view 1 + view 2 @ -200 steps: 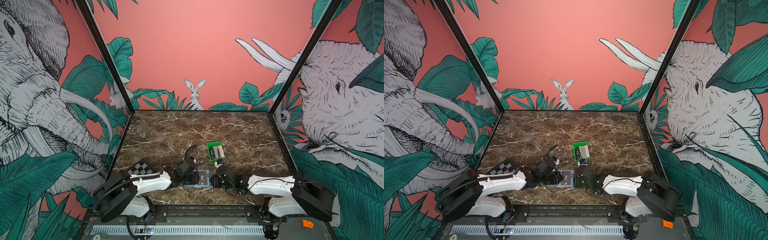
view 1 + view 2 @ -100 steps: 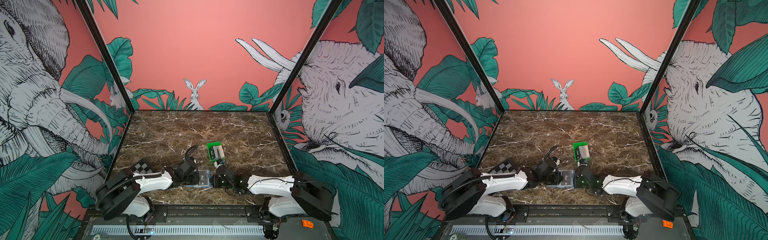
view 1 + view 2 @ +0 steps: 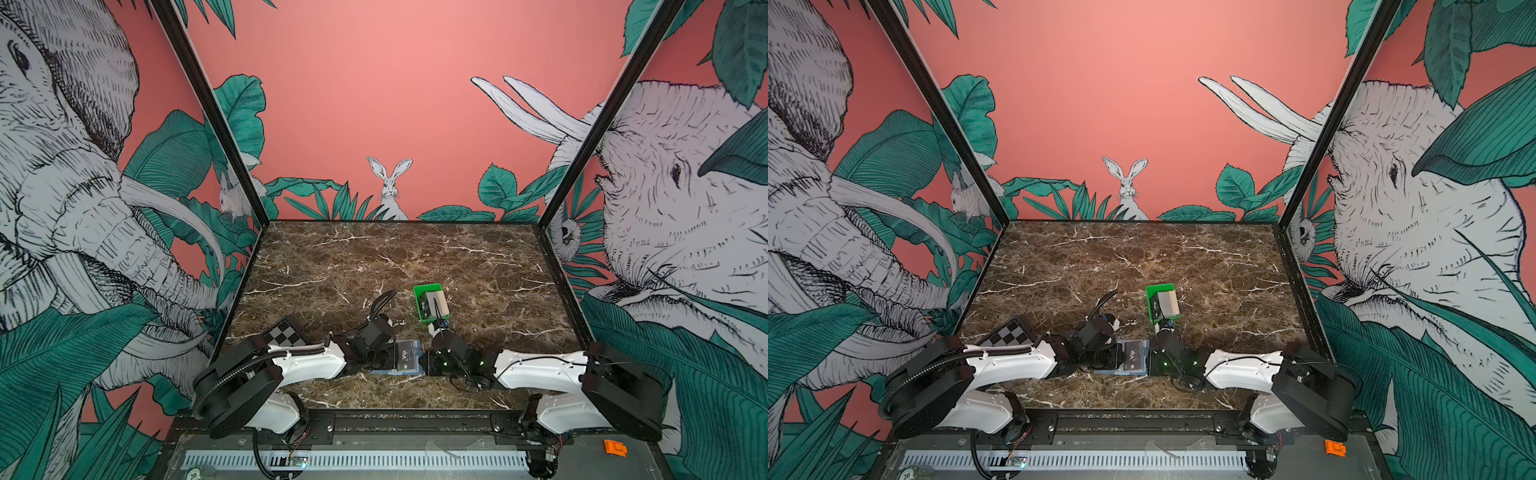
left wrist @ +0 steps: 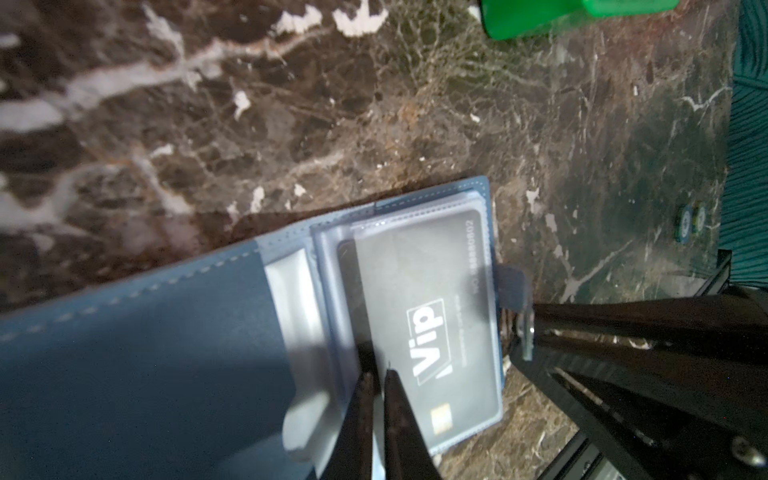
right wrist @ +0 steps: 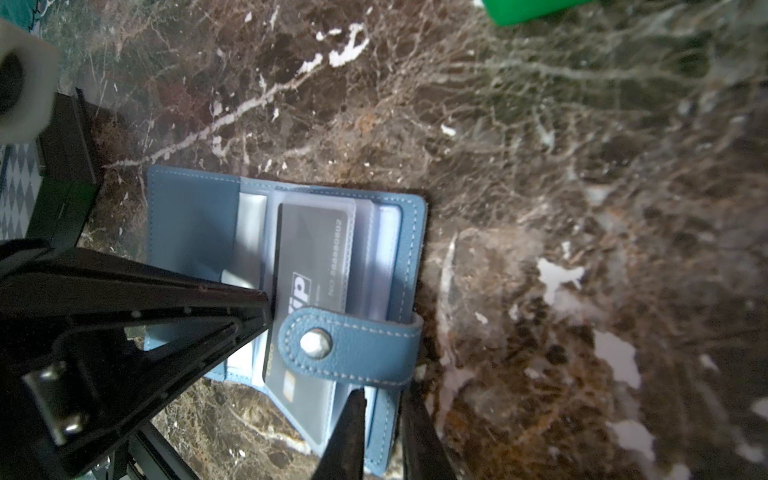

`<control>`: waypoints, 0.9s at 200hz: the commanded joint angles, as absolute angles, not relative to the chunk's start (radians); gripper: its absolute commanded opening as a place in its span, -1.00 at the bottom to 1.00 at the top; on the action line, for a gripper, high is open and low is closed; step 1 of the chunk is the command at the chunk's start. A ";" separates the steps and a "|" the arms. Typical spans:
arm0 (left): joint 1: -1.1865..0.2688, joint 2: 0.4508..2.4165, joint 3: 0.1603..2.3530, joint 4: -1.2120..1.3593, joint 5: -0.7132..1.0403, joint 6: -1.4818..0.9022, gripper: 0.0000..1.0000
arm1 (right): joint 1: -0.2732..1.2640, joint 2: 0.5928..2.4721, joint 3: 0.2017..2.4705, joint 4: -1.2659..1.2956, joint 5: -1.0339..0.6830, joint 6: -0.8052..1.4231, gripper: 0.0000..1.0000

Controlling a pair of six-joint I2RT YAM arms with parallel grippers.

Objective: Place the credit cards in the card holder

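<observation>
The slate-blue card holder (image 3: pixel 406 358) (image 3: pixel 1133 358) lies open on the marble near the front edge, between both grippers. A black VIP credit card (image 4: pixel 432 299) (image 5: pixel 316 249) sits partly inside one of its clear pockets, one long edge sticking out. My left gripper (image 4: pixel 376 376) (image 3: pixel 392 357) is shut on that card's long edge. My right gripper (image 5: pixel 384 399) (image 3: pixel 424 361) is partly open at the holder's outer cover edge, just below the snap tab (image 5: pixel 349 349). More credit cards, one black (image 3: pixel 424 309) and one beige (image 3: pixel 441 303), stand in the green tray (image 3: pixel 428 289) behind.
A checkerboard plate (image 3: pixel 286 332) lies at the front left by the left arm. An orange piece (image 3: pixel 615 448) sits on the frame outside the table at the front right. The enclosure walls border the marble on three sides.
</observation>
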State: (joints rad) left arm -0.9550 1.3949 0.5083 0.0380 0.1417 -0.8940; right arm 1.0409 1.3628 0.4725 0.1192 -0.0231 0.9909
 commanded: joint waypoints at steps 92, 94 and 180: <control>-0.960 1.402 0.491 0.032 0.138 -0.908 -0.83 | 1.052 1.388 0.503 0.232 -0.095 0.962 -0.57; -0.960 1.403 0.490 0.032 0.138 -0.907 -0.83 | 1.052 1.389 0.503 0.232 -0.096 0.962 -0.57; -0.960 1.400 0.491 0.035 0.139 -0.907 -0.83 | 1.059 1.424 0.510 0.252 -0.105 0.963 -0.57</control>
State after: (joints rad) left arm -0.9550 1.3952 0.5079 0.0380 0.1417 -0.8982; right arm 1.0500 1.4094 0.4896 0.2180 -0.0990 0.9756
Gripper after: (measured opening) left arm 0.085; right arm 0.218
